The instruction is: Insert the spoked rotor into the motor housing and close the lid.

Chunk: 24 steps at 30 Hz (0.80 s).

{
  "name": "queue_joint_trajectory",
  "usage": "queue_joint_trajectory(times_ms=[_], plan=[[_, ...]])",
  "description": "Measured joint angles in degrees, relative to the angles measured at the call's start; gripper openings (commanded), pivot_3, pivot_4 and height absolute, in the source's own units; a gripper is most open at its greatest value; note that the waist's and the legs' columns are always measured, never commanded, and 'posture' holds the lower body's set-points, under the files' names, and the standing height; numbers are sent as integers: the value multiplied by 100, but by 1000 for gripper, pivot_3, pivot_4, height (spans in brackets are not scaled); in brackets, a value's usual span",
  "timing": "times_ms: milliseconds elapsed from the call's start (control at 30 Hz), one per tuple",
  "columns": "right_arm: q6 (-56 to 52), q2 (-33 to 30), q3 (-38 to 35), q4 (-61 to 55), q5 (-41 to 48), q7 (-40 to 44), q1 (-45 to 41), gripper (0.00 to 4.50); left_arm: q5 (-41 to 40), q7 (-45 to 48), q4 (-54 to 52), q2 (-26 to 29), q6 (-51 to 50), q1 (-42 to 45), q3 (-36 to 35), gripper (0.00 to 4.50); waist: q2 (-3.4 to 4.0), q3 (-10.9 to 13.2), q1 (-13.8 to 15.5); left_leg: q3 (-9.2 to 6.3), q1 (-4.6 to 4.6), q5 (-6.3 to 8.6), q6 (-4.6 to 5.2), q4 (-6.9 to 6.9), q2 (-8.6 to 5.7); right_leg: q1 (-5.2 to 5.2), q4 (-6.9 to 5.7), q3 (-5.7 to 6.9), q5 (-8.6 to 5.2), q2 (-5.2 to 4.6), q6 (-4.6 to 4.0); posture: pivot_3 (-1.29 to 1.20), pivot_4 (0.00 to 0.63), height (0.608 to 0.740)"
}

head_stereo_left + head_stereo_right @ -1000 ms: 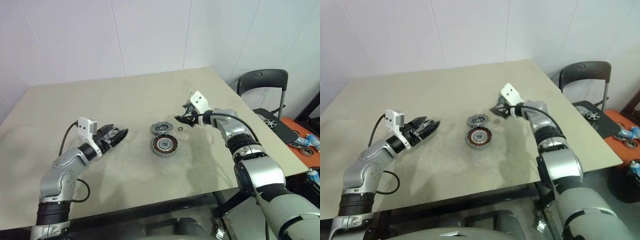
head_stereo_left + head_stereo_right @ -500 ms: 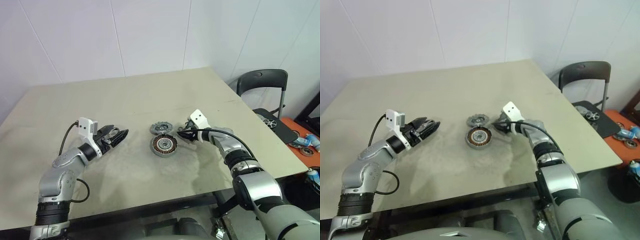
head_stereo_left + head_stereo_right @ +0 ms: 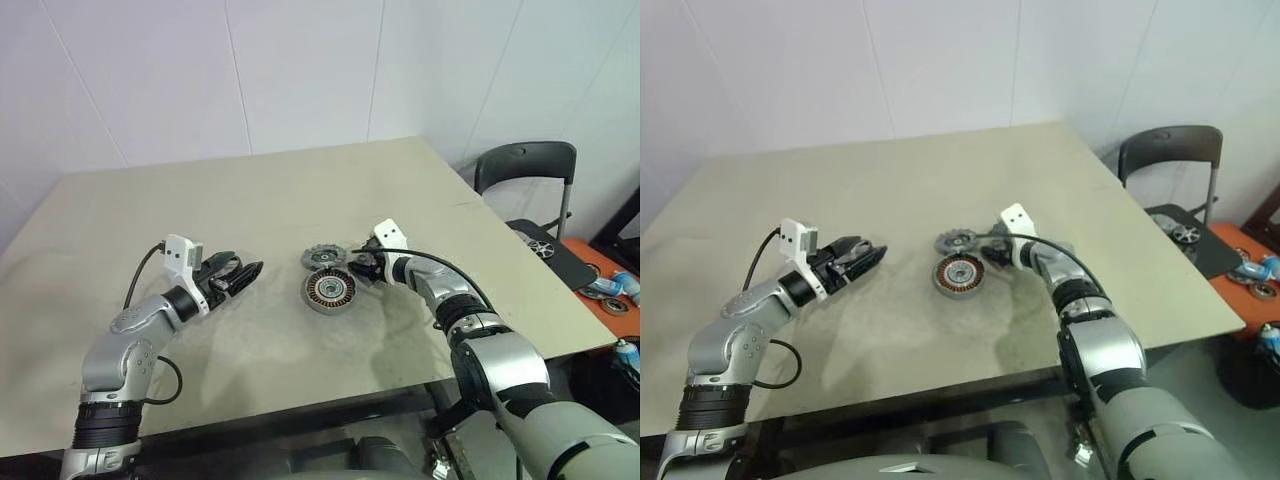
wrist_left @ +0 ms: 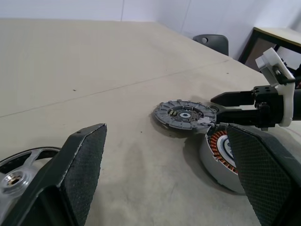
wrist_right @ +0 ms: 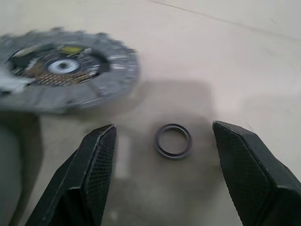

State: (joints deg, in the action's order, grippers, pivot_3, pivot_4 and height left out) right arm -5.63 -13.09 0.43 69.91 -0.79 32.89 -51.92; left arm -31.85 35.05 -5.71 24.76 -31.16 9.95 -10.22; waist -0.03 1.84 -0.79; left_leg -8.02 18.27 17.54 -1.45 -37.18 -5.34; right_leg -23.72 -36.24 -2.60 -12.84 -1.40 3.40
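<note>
The motor housing (image 3: 329, 291) is sitting in the middle of the tan table (image 3: 250, 210). It is a round grey cup with copper-coloured wire going around the inside and a dark middle. Nothing is lying on top of it, so you can look right in. The lid (image 3: 320, 257) is lying flat on the table just behind the housing, very close to it or touching it. It has a bumpy, notched edge and its inside is facing up.

A small dark ring (image 5: 173, 140) is lying on the table beside the lid. The right gripper (image 3: 357, 266) is reaching down low over this ring, next to the housing and the lid. Its two black fingers (image 5: 96, 160) are standing apart, one on each side of the ring, and they are not touching it. Nothing is in this gripper.

The left gripper (image 3: 248, 270) is hanging over the table, well apart from the housing, pointing toward it. Its fingers (image 4: 84, 160) are spread wide and are holding nothing. In the left wrist view, the spoked rotor (image 4: 21, 169) is peeking out by one finger, low down near the gripper.

A black chair (image 3: 525, 175) is standing past the far right corner of the table.
</note>
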Motion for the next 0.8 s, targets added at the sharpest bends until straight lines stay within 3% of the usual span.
queue_joint_trajectory(times_ms=[167,767,800], plan=[[-268,30,-238,36,169,-180,-48,3411,2,8,0,48,0,-5,0,4324,0,0,10,-1,-14,1,3,-2,-1,23,12,2,0,-1,1,0,0,740],[106,86,170,-204,-240,-97,110,3411,124,213,145,104,60,104,1,4324,1,0,-44,-1,-16,2,3,8,3,18,11,2,1,2,5,0,0,740],[88,86,150,-204,-233,-100,112,3234,126,212,145,104,59,104,1,4324,1,0,-43,-1,-17,2,4,8,2,19,12,2,1,2,5,0,0,740]])
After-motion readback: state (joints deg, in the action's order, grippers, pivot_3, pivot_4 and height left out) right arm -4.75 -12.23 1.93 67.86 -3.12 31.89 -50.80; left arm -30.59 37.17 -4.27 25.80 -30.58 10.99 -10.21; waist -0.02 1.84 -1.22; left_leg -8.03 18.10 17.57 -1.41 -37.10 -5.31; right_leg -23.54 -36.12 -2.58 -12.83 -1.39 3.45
